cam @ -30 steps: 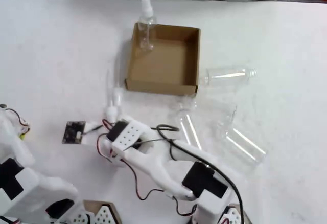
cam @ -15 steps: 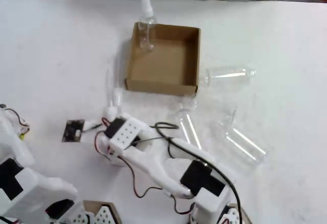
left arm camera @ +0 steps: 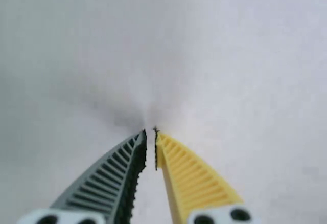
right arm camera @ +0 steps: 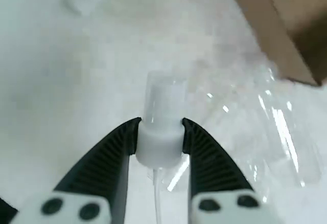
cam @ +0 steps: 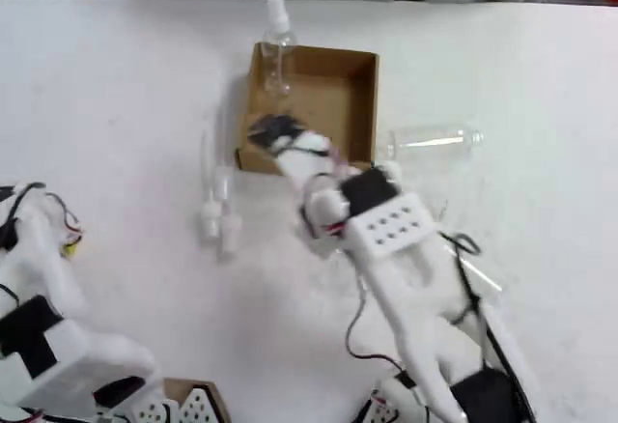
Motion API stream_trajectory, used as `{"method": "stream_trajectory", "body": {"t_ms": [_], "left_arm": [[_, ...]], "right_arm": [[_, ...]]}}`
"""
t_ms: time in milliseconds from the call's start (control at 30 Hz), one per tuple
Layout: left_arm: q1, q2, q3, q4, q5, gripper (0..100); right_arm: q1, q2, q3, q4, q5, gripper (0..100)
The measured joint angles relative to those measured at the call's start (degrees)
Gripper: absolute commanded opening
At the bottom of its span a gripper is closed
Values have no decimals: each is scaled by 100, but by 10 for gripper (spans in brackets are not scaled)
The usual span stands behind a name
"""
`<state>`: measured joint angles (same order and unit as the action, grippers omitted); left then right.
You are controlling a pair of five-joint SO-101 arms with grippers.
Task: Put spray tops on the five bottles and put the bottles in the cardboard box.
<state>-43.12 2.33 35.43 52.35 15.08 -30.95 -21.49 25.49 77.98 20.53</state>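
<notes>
The right gripper (right arm camera: 160, 126) is clamped on a white spray top (right arm camera: 162, 98). Its two black fingers press the collar from either side, and the thin tube runs back between them. In the right wrist view an uncapped clear bottle (right arm camera: 271, 132) lies on its side on the white table (right arm camera: 51, 81) just beyond the held top, and a corner of the cardboard box (right arm camera: 265, 27) is near it. In the high view the right arm (cam: 415, 268) stretches from the near edge of the table toward the box, with its wrist end over the box's front wall. A capped bottle (cam: 277, 56) stands upright in the far left corner of the box. Another open bottle (cam: 432, 140) lies on its side on the table just right of the box, its neck pointing away from it. Loose spray tops (cam: 211, 215) lie on the table near the box's front left corner, their thin tubes pointing toward the far side. The left gripper (left arm camera: 150, 132) hangs over bare table with its grey and yellow fingers brought together on nothing. The left arm (cam: 43, 317) sits at the near left of the table, well apart from the box.
</notes>
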Motion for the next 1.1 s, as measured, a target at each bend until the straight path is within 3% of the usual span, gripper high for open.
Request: {"method": "stream_trajectory", "body": {"t_ms": [167, 333, 600, 700, 800, 933, 1100], "left_arm": [[1002, -1310, 712, 149, -18, 60], [2655, -3297, 1582, 149, -18, 61], [5767, -5662, 1873, 149, -18, 62], [6813, -5679, 1723, 158, 9, 81], [7552, -5240, 1354, 158, 369, 167], [8044, -4088, 782, 158, 958, 248], [8378, -2453, 202, 158, 2057, 264]], "right_arm": [[1635, -1090, 879, 0, -26, 16], [3147, -1837, 1714, -53, -35, 16], [4448, -2145, 2637, -580, -35, 16], [4519, -2154, 2673, -633, -35, 16], [4554, -2154, 2673, -633, -35, 16], [4554, -2154, 2673, -633, -35, 16], [4554, -2154, 2673, -633, -35, 16]]}}
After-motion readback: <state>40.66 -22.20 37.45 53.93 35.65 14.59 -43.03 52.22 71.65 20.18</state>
